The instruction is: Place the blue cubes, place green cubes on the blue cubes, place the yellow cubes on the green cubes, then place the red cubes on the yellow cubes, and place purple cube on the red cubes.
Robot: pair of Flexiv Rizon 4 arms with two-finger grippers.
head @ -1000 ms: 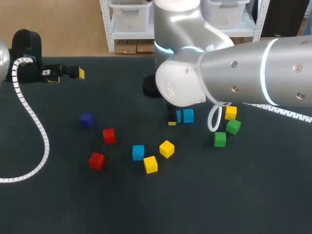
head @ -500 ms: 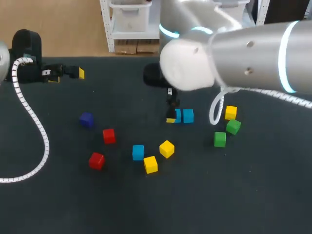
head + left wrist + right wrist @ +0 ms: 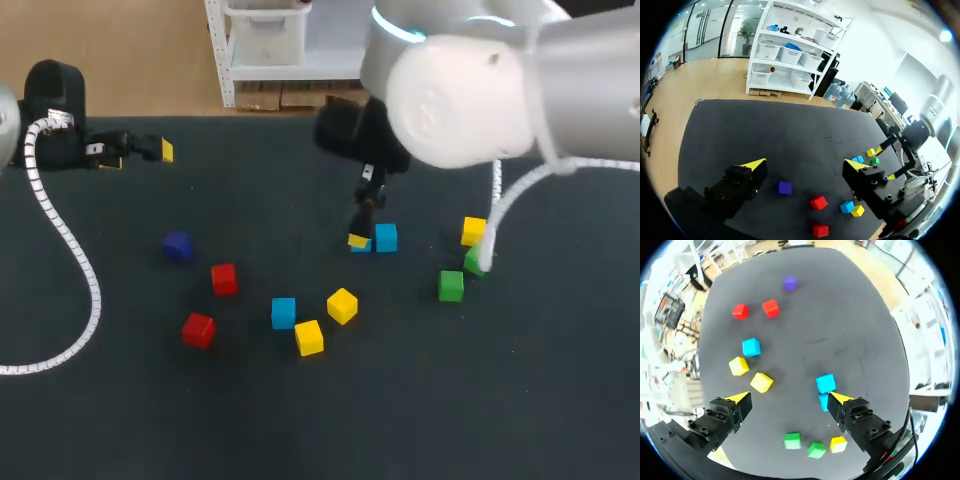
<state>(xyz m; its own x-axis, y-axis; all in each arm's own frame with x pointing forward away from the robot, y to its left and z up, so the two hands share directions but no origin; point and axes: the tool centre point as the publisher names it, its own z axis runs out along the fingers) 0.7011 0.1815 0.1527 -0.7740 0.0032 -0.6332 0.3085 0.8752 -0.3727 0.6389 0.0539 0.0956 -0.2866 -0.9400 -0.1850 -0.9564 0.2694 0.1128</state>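
Observation:
Two blue cubes (image 3: 386, 237) stand side by side at mid-table; in the right wrist view these blue cubes (image 3: 825, 383) lie just inside one finger of my open right gripper (image 3: 789, 399), which hangs above them holding nothing. In the head view my right gripper (image 3: 364, 226) partly hides the left cube of the pair. A third blue cube (image 3: 283, 312) sits nearer the front. Two yellow cubes (image 3: 342, 305) lie beside it, and a third yellow cube (image 3: 473, 231) is at the right. Green cubes (image 3: 451, 285), red cubes (image 3: 223, 279) and a purple cube (image 3: 177, 245) are scattered around. My left gripper (image 3: 140, 150) rests open at the far left.
My right arm's bulk (image 3: 470, 90) overhangs the back right of the black table (image 3: 420, 400). A white cable (image 3: 70, 250) loops along the left side. One green cube (image 3: 478, 260) sits partly behind the right arm's cable.
My right gripper has opened and risen off the blue cube pair, and the right arm has swung up and to the right. The left arm has stayed still.

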